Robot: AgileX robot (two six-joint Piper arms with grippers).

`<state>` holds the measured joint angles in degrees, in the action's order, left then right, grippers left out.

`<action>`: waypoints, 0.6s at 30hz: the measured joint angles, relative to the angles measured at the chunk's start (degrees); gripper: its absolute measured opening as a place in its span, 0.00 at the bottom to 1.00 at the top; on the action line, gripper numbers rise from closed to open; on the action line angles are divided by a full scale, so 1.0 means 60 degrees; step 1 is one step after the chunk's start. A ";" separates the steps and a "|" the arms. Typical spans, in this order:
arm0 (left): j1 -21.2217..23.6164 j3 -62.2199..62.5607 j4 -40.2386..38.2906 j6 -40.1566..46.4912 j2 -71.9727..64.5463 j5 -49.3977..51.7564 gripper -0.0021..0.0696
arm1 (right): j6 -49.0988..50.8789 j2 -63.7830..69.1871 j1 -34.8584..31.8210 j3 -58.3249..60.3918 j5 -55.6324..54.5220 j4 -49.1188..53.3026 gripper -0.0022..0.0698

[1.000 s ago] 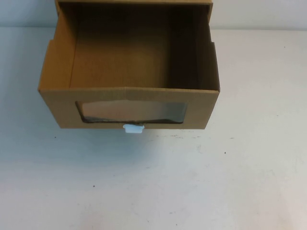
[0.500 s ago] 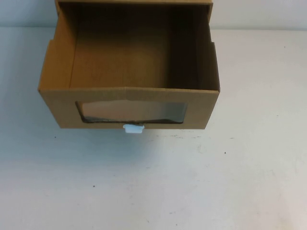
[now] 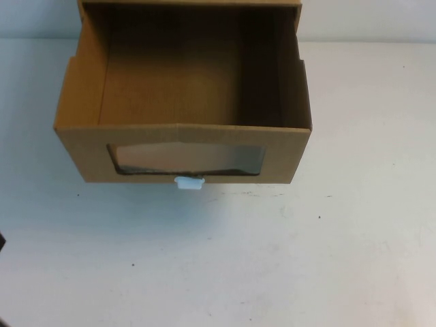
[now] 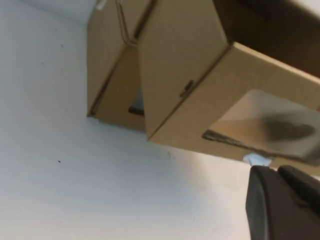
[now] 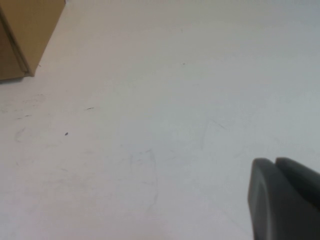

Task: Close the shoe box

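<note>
The shoe box [image 3: 184, 146] stands at the back middle of the white table. Its brown cardboard drawer is pulled far out toward me and is empty inside. A clear window [image 3: 185, 159] is in the front panel, with a small white pull tab [image 3: 189, 182] under it. The outer sleeve [image 4: 111, 75] shows behind the drawer in the left wrist view. My left gripper [image 4: 275, 171] is shut and empty, out to the front left of the box, well away from the tab [image 4: 257, 160]. My right gripper [image 5: 274, 162] is shut and empty over bare table, to the right of the box corner [image 5: 25, 35].
The white tabletop [image 3: 272, 259] spreads in front of and beside the box. A dark sliver of my left arm [image 3: 1, 240] shows at the left edge of the high view. A pale wall runs behind the table.
A dark sliver of the left arm has come into the high view at the left edge. The box has not moved.
</note>
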<state>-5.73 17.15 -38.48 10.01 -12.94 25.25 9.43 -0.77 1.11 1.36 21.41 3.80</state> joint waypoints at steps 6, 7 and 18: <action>0.0000 0.3115 0.0251 0.2007 -0.3387 0.1750 0.02 | 0.0000 0.0000 0.0000 0.0000 0.0000 0.0000 0.01; 0.0000 0.3744 0.0186 0.2424 -0.3971 0.1997 0.02 | 0.0000 0.0000 0.0000 0.0000 0.0000 0.0000 0.01; 0.0000 1.0717 0.0030 0.4325 -0.9686 0.4170 0.02 | 0.0000 0.0000 0.0000 0.0000 0.0000 0.0000 0.01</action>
<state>-5.73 81.46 -38.30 35.96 -71.06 50.26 9.43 -0.77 1.11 1.36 21.41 3.80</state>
